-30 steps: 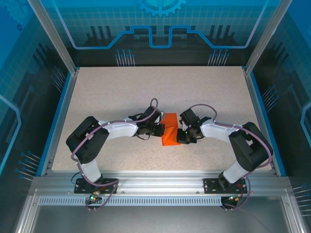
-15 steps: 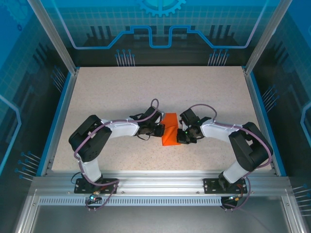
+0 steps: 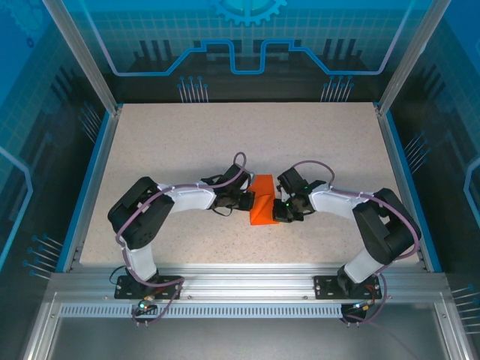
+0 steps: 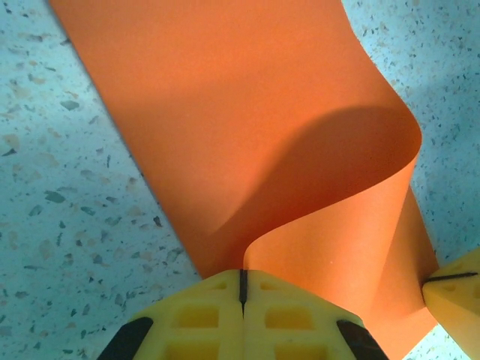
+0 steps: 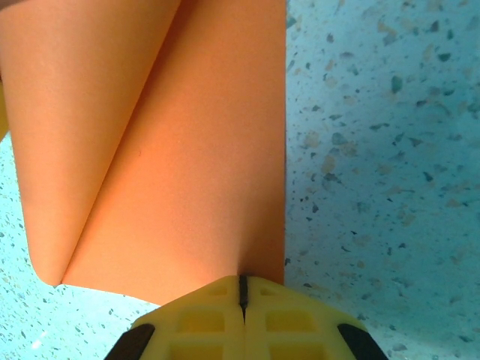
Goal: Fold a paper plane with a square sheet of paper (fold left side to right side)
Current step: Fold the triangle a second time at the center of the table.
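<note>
Paper, curled over loosely on the tabletop, is pinched in the fully closed left hand and right hand.

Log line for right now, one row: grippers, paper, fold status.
left gripper: shut on square sheet of paper | right gripper: shut on same sheet | fold: curled over, not creased flat

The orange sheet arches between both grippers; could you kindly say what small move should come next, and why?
Probably lower the left gripper toward the right gripper, so its pinched edge meets the other: the square sheet of paper is looped over, uncreased.
</note>
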Motion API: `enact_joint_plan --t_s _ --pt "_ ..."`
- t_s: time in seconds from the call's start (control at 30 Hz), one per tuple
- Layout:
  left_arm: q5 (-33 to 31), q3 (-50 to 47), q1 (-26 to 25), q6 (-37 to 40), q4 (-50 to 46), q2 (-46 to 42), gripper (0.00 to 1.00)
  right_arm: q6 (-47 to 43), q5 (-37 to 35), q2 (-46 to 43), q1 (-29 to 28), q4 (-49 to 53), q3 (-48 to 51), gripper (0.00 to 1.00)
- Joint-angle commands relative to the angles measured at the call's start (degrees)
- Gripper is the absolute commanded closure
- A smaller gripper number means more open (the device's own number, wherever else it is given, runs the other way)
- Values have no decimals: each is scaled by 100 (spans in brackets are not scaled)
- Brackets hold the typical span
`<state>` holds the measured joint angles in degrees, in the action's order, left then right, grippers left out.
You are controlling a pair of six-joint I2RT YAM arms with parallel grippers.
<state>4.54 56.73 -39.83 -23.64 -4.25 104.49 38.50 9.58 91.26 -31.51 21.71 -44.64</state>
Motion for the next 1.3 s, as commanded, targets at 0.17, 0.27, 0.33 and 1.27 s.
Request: enact_joint_plan --t_s 0.17,0.27,0.33,1.27 --pt "-128 119 57 158 -129 99 100 -97 -62 209 -60 382 8 100" --pt "-128 110 58 170 -153 100 100 -105 -71 225 -59 397 -11 100" --pt "-136 101 56 175 -163 107 100 -113 -72 239 -57 406 -18 100" --pt "47 36 46 276 -329 314 100 -135 554 -285 153 -168 -48 100"
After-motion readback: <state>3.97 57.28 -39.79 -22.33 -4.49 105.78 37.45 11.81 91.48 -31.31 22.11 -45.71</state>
